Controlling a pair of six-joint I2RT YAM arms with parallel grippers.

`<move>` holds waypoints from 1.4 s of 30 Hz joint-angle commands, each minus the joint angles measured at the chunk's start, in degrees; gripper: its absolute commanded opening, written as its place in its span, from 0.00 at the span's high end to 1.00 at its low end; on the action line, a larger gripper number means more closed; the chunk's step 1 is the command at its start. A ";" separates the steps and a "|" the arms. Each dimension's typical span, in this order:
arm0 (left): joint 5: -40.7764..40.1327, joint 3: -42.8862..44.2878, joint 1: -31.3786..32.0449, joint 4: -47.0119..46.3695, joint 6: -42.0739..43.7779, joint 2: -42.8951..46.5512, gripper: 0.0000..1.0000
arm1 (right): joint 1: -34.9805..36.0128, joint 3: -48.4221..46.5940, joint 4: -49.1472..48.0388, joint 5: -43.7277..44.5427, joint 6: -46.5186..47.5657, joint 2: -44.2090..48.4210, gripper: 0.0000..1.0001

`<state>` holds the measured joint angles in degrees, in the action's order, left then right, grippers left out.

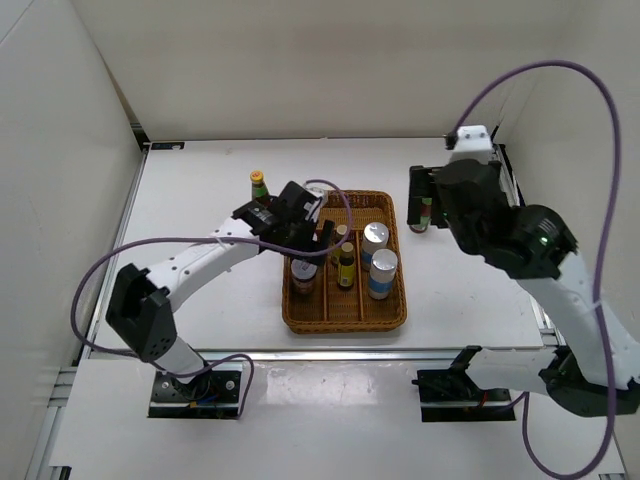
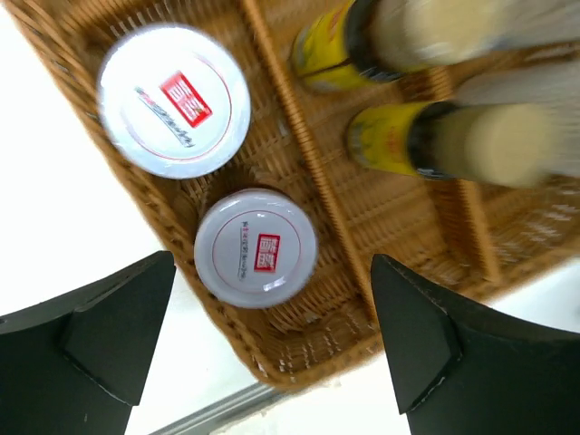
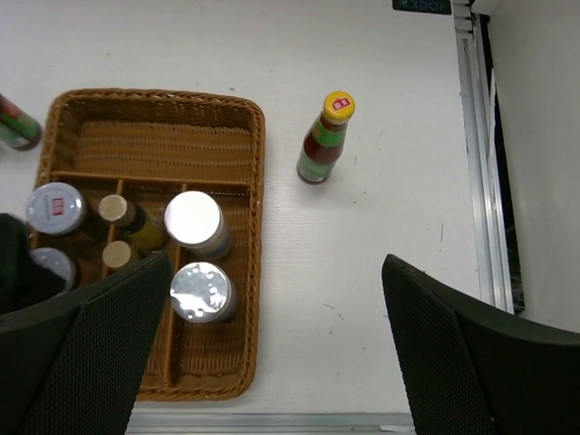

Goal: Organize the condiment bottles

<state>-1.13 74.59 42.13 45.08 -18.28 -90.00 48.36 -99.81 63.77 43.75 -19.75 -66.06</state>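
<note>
Mostly the open room lies right of the wicker tray. Bare white table runs to the metal rail near the frame's right edge. One tall yellow-capped bottle stands alone there, higher in the frame than the right gripper, whose black textured fingers are spread wide with nothing between. A second tall bottle is cut by the left edge, outside the tray. Between the woven dividers, two silver-topped cylinders fill the right lane, two tiny dark bottles the middle, and two round white-lidded jars the left. The left gripper hangs over the lower jar, smooth fingers apart and empty.
</note>
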 commanded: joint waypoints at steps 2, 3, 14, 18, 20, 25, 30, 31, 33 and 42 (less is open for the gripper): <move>-3.78 9.85 -0.03 5.27 0.79 9.48 0.00 | -2.91 -0.47 -4.43 2.32 1.28 -4.07 0.00; -4.67 11.09 -0.03 7.46 1.66 11.84 0.00 | -4.83 -0.47 -7.05 1.18 2.42 -6.25 0.00; -14.61 4.70 -16.88 13.19 6.95 24.50 0.00 | -31.54 -4.60 -16.29 -30.89 2.52 -23.66 0.05; -19.41 -7.40 -19.89 6.71 3.62 29.08 0.00 | -37.36 -6.18 -15.16 -38.36 1.91 -30.17 0.16; -20.06 -10.32 -20.41 4.94 3.08 32.93 0.00 | -38.60 -5.48 -16.38 -38.39 1.91 -31.49 0.16; -20.85 -13.85 -21.56 3.44 3.08 36.21 0.00 | -40.62 -5.83 -16.92 -39.53 1.91 -36.67 0.18; -20.85 -15.08 -21.56 2.91 3.08 36.82 0.00 | -42.38 -5.83 -16.92 -42.51 1.91 -40.98 0.32; -20.85 -15.08 -21.56 2.91 3.08 36.82 0.00 | -42.38 -5.83 -16.92 -42.52 1.91 -40.99 0.32; -20.85 -15.08 -21.56 2.91 3.08 36.82 0.00 | -42.38 -5.13 -16.92 -42.52 1.91 -41.51 0.36; -20.32 -15.08 -21.56 2.91 3.08 36.29 0.00 | -41.86 -1.79 -16.92 -40.24 1.38 -38.97 0.84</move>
<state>-20.67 59.81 20.78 48.82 -14.68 -54.13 6.04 -102.69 46.81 3.07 -17.67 -107.87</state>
